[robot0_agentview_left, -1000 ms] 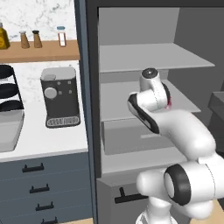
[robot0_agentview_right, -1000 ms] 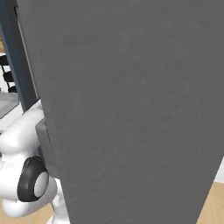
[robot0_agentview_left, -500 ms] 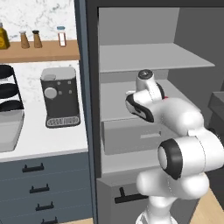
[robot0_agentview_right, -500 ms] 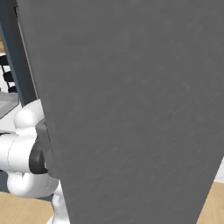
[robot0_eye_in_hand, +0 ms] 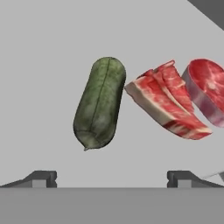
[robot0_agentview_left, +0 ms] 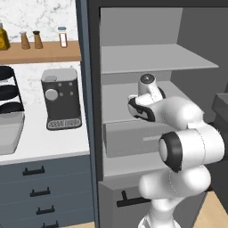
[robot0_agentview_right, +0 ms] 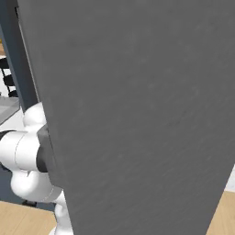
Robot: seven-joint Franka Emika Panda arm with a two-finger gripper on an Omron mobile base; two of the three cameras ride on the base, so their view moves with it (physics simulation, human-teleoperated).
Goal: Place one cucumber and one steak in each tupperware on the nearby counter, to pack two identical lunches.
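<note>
Wide-open gripper (robot0_eye_in_hand: 112, 177) hangs over the stubby dark-green cucumber (robot0_eye_in_hand: 99, 103), marbled red steaks (robot0_eye_in_hand: 166, 104) alongside — next, drop and clamp.

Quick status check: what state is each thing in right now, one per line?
gripper: open, empty, above the food
cucumber: lying flat on the grey shelf, not gripped
near steak: on the shelf, beside the cucumber, untouched
far steak: at the near steak's far side
cabinet door: swung open
</note>
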